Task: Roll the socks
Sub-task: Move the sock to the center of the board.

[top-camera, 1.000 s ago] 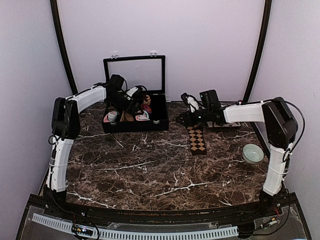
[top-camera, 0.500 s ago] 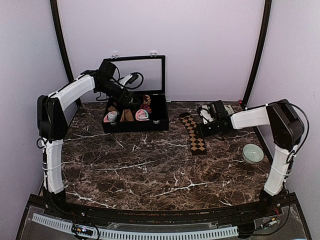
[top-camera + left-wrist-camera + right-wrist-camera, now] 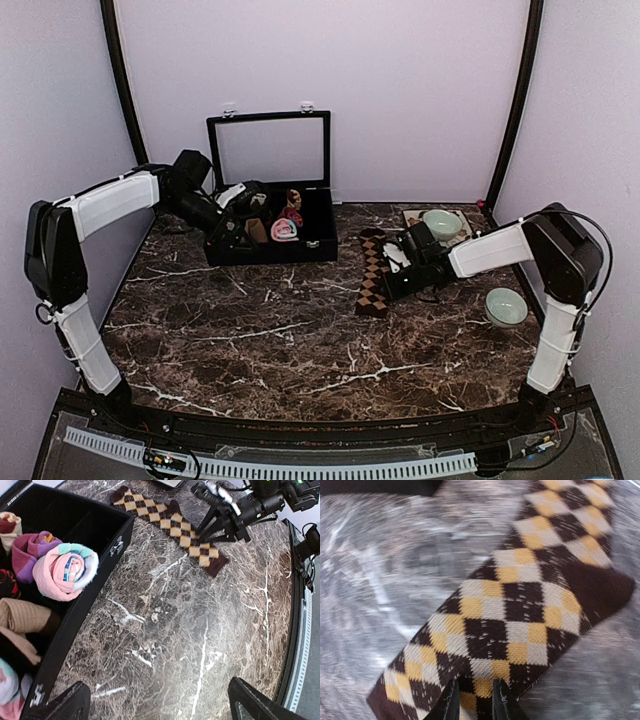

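One dark brown diamond-check sock [image 3: 372, 285] lies flat on the marble table [image 3: 280, 340]. The right gripper [image 3: 474, 702] has its fingers drawn close together, pinching the sock's edge near one dark end. Farther back, the left gripper [image 3: 162, 707] hangs with fingers spread wide just beside the black case [image 3: 270, 252], where the pink-and-mint sock [image 3: 62, 570] sits rolled up.

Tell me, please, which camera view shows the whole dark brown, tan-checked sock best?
Left wrist: the dark brown, tan-checked sock lies end to end, sharp. Right wrist gives a blurred, cropped close-up; top external shows it small.
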Tool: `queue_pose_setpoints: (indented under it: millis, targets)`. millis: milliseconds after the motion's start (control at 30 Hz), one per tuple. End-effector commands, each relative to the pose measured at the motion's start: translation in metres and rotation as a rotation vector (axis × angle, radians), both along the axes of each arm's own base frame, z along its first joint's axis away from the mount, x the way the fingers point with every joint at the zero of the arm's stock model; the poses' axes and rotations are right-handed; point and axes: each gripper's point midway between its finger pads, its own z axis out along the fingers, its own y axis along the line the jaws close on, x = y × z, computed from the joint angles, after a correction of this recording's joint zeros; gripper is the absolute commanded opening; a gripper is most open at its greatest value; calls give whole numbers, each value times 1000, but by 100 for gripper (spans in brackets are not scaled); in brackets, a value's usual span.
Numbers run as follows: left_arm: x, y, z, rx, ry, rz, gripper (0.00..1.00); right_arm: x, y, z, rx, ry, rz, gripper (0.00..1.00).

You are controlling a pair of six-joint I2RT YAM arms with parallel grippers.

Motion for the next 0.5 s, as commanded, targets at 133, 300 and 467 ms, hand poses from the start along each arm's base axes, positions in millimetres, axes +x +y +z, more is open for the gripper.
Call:
queue_pose_setpoints:
  millis: [133, 300, 467]
  targets:
    - [-48, 13, 18, -23, -124, -70, 99, -71, 90, -3, 94, 87, 152, 20]
    - [-82, 6, -1, -66, -24, -179, 99, -62, 89, 51, 139, -76, 128, 29]
    - [-99, 2, -18, -75, 23, -243, 99, -30, 70, 130, 193, -370, 2, 33]
